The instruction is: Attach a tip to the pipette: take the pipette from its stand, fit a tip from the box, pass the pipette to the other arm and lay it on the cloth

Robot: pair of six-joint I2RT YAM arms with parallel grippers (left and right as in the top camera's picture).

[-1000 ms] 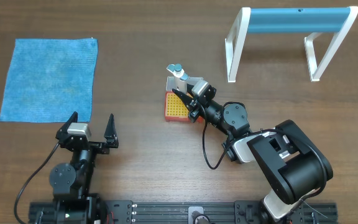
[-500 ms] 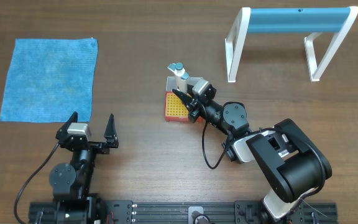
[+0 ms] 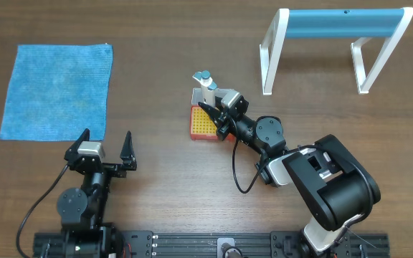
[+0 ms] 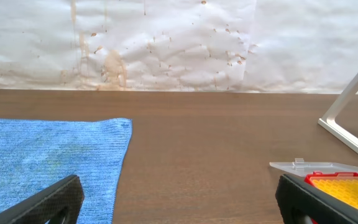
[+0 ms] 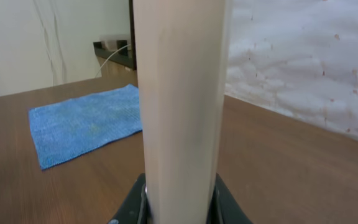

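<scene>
Tabletop (image 3: 163, 179): pipette (image 3: 206, 86) base hidden behind right tool (image 3: 214, 109).

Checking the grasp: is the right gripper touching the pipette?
Touching. In the right wrist view the right gripper grips the pipette on both sides.

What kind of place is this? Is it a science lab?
Probably a lab-style robot workbench: the right gripper holds a pipette by a red tip box, with a white-and-blue stand and a blue cloth on the wooden table.
</scene>
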